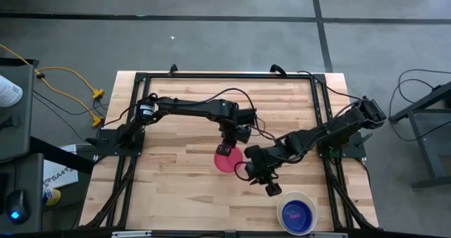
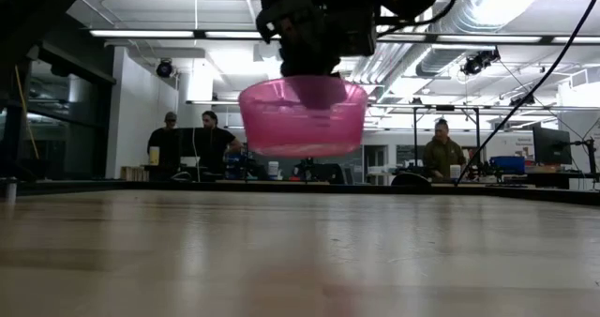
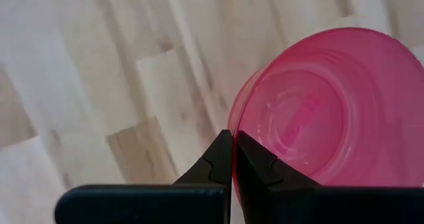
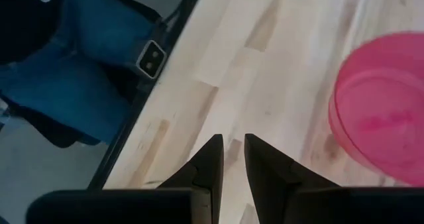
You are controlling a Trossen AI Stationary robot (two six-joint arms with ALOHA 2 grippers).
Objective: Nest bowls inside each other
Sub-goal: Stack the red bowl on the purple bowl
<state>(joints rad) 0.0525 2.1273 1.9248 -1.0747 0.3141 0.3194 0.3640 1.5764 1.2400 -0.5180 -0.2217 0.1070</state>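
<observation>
The left gripper (image 1: 224,151) pinches the rim of the pink bowl (image 1: 228,159), holding it upright above the table (image 1: 176,125) near its middle. The white bowl (image 1: 297,213), with a blue bowl (image 1: 297,211) nested inside, sits at the near right edge, well apart. The right gripper (image 1: 272,189), fingers slightly parted and empty, hovers between them, nearer the pink bowl.

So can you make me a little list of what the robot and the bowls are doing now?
pink bowl: lifted off the table, held by its rim
left gripper: shut on the pink bowl's rim
right gripper: beside the pink bowl, slightly open, holding nothing
white bowl: near the table's front right corner
blue bowl: sitting inside the white bowl
</observation>
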